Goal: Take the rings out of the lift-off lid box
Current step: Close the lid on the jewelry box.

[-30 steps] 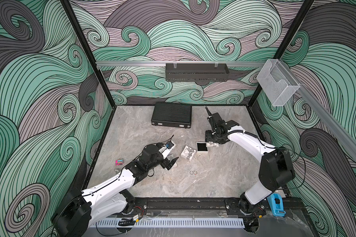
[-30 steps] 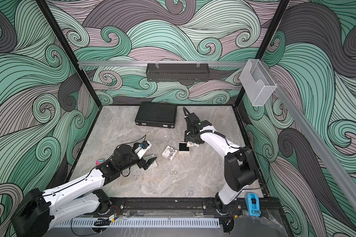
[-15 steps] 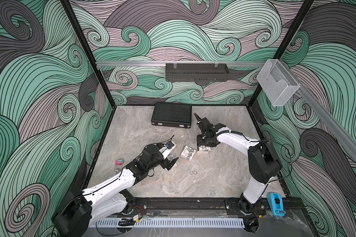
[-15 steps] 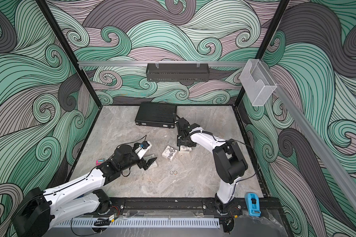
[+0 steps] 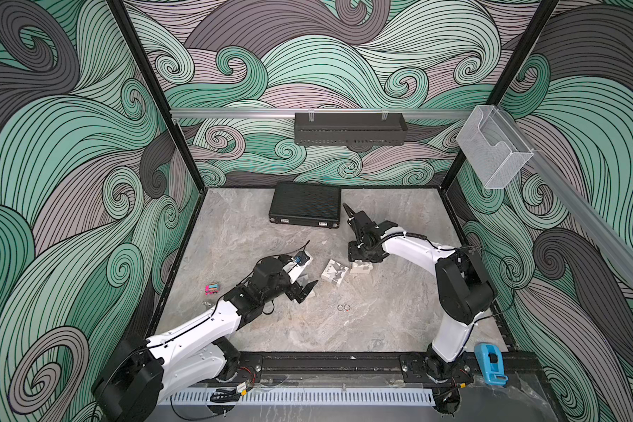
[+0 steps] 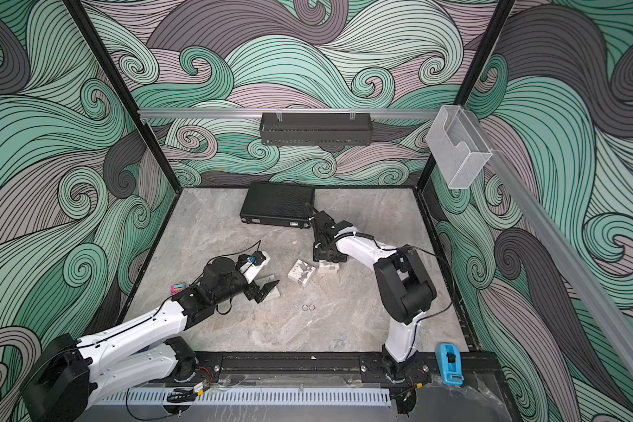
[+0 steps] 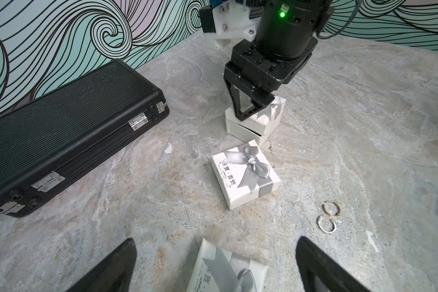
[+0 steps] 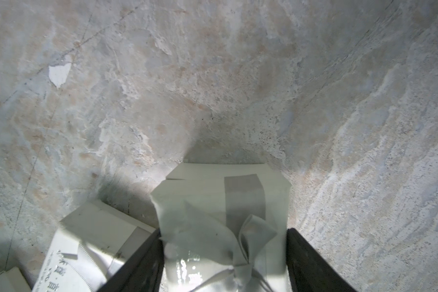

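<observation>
- At the back of the grey marble-look tabletop (image 5: 399, 329) there's a long black ribbed metal case (image 5: 305, 204), lying flat and shut.
- The right gripper (image 7: 253, 109) points straight down and is clamped onto the white ribboned lid (image 7: 257, 121) of a little cardboard gift box. The lid sits crooked on its white base (image 7: 240, 132), with a dark gap showing at one corner.
- The left gripper (image 7: 215, 242) has its jaws spread wide, well above a second white box with a grey satin ribbon (image 7: 228, 271). That one's cut off by the frame edge, so I can't really say if anything touches it.
- A third white square box with a silver bow and printed lettering (image 7: 245, 177) sits closed on the table, just beside the one being gripped.
- The rings (image 5: 343, 307): two are out on the bare tabletop, side by side and almost touching, near that closed box. One gold-coloured ring (image 7: 332, 208), one silvery studded ring (image 7: 327, 224). The insides of the boxes aren't visible.
</observation>
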Motion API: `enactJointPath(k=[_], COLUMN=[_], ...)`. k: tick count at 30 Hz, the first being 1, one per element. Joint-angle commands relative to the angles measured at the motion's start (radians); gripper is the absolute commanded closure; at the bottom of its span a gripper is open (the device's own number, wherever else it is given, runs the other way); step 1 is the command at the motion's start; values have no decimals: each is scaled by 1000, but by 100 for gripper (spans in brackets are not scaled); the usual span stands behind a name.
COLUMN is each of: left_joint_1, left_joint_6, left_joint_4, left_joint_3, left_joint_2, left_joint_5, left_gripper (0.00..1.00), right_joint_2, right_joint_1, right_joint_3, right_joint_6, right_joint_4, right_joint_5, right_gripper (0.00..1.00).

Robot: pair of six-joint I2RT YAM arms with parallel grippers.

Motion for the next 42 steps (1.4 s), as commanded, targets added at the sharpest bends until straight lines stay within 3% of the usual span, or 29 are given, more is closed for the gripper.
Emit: enactJointPath(k=[1,42], left_joint_1=[3,3], left_joint_6=[2,-1], left_joint_4=[11,14], left_joint_3=[25,25], left_joint_2=[2,9], left_joint_5=[12,15], left_gripper=[1,1], right_joint_2=[16,-14], right_joint_1=[7,38], right_joint_3=[18,3], right_joint_6=[23,37], right_joint_4=[-5,-26], right_joint_5=[5,92], right_gripper=[27,26])
